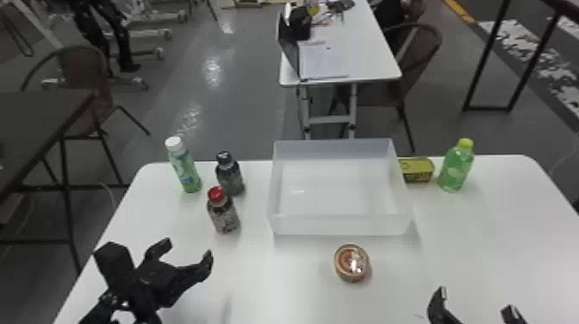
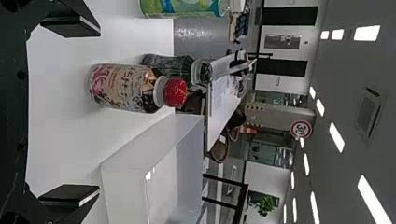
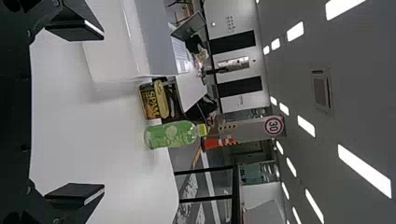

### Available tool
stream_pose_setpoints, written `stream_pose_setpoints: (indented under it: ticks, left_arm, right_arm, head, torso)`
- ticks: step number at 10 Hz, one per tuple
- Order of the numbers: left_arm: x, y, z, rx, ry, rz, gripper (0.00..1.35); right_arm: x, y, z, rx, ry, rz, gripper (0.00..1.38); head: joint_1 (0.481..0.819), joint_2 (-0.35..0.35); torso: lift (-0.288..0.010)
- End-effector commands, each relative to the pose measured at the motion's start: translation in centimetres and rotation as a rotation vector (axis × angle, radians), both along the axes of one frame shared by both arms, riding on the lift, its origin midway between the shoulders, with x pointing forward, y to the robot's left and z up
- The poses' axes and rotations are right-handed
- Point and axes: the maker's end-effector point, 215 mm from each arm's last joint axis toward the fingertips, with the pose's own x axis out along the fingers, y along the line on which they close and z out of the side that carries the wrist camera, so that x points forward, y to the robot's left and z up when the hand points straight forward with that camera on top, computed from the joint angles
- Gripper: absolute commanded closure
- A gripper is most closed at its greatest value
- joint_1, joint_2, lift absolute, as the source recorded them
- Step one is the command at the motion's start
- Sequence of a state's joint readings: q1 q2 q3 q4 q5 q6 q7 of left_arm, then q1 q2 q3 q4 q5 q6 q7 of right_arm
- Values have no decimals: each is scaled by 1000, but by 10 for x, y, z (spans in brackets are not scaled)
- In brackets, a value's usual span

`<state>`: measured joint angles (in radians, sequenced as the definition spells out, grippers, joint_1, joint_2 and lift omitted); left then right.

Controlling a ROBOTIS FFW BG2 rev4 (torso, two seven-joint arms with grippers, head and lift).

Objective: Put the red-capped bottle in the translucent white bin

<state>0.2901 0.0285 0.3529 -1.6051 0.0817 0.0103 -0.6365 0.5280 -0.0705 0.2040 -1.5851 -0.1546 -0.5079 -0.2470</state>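
Red-capped bottle (image 1: 225, 216): upright, untouched. Left hand (image 1: 188, 251): wide open, empty. Stage: pre-grasp, probably; next, advance, straddle bottle.

Comes in black, from the left arm (image 1: 142, 301) to the left gripper (image 1: 185, 254) and right gripper (image 1: 476, 301). Carries a boxy, square-edged block (image 1: 113, 263) beside the left fingers (image 1: 202, 263), with angular joints. Narrows toward the ends of the fingers in the head view, with a pale grey patch at a right tip. Looks flat and wedge-like there in the wrist views, edged with a thin light strip. Bears small, round, dark fittings (image 2: 21, 74) on the black frame (image 2: 10, 112) behind.
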Motion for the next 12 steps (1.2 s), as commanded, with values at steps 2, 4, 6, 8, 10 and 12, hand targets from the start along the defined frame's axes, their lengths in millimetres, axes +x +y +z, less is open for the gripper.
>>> stream_pose_setpoints:
  ticks: [2,4,6,8,10,12]
  left_arm:
    - [23,12,-12,21,37,11,117]
    - [45,13,-19,48,61,-24,117]
    - [66,8,-30,76,99,-96,117]
    - [76,13,-39,121,140,-109,111]
    - [92,4,-49,160,179,-205,111]
    - [104,-6,-54,184,189,-254,111]
  right_arm:
    - [3,2,0,6,-2,6,144]
    - [6,4,0,9,-5,13,145]
    - [8,7,1,13,-8,21,145]
    - [9,6,0,18,-8,21,147]
    - [9,6,-1,21,-6,21,147]
    - [9,7,-2,24,-5,25,147]
  head:
    - [695,148]
    - [695,158]
    - [695,154]
    - [695,148]
    - [695,150]
    - [695,136]
  torso:
    - [-35]
    - [-34]
    - [-34]
    - [-34]
    - [-34]
    - [-34]
